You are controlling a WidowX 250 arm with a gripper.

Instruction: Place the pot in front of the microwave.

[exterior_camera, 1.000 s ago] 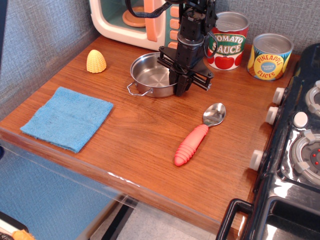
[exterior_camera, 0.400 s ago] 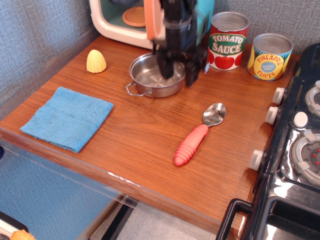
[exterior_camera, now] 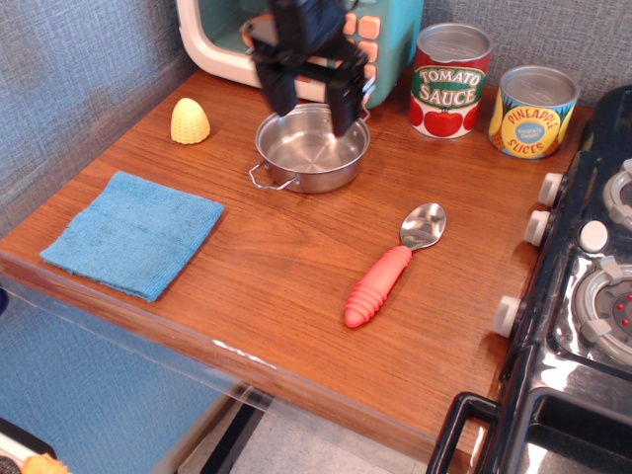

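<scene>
The pot (exterior_camera: 311,148) rests below the wide-spread, empty fingers (exterior_camera: 343,105), just before the microwave (exterior_camera: 296,39), apparently delivered.

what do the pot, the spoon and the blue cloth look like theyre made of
Pot: looks like polished stainless steel, going by its bright mirror-like sheen and thin wire handles.
Spoon: shiny metal bowl on a ribbed matte orange-red handle, probably plastic or rubber.
Cloth: soft fabric with a fuzzy matte surface, likely microfibre or terry.
</scene>
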